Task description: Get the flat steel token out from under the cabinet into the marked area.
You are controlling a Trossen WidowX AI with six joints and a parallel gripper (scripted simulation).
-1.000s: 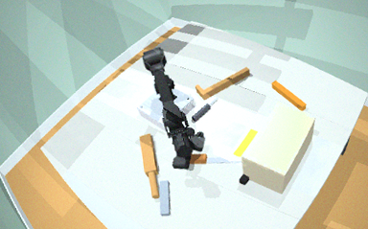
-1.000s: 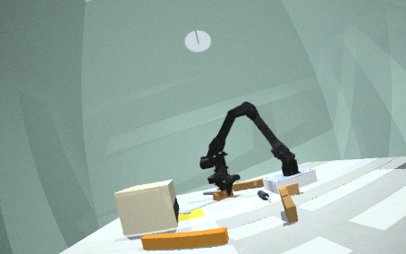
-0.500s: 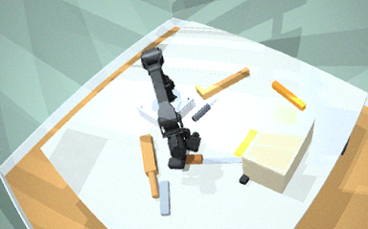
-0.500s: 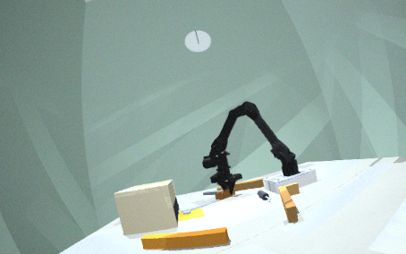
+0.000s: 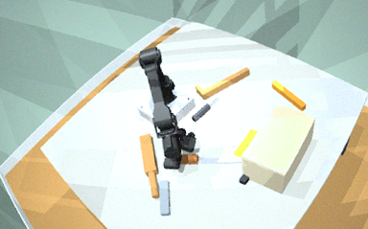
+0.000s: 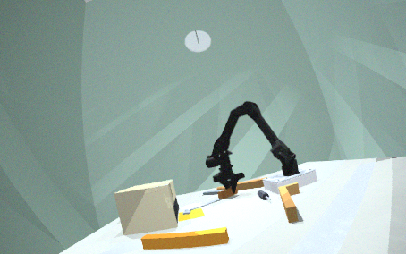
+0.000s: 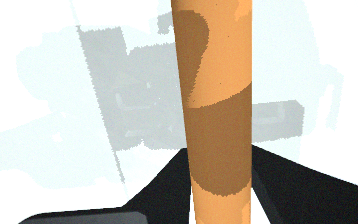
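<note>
My gripper (image 5: pixel 182 160) (image 6: pixel 230 190) (image 7: pixel 214 152) is shut on the orange handle (image 5: pixel 191 159) (image 6: pixel 225 194) (image 7: pixel 218 125) of a long tool. Its thin grey blade (image 5: pixel 213 160) (image 6: pixel 205 205) points at the cabinet (image 5: pixel 277 147) (image 6: pixel 145 207). In the exterior view the blade ends in a small grey tip (image 6: pixel 187 211) in front of the cabinet, by the yellow marked area (image 5: pixel 246 143) (image 6: pixel 192 215). In the top view the blade's far end reaches the cabinet's near edge. I cannot make out the token; the vent slots do not show clearly.
A small black block (image 5: pixel 243 179) is near the cabinet's corner. An orange bar (image 5: pixel 289 95) (image 6: pixel 184 240) lies beside the cabinet. An L-shaped orange piece (image 5: pixel 227 83) (image 6: pixel 287 203) and a dark-handled tool (image 5: pixel 201 112) (image 6: pixel 263 195) lie near the base. An orange paddle (image 5: pixel 148 155) and grey bar (image 5: pixel 165 198) lie opposite.
</note>
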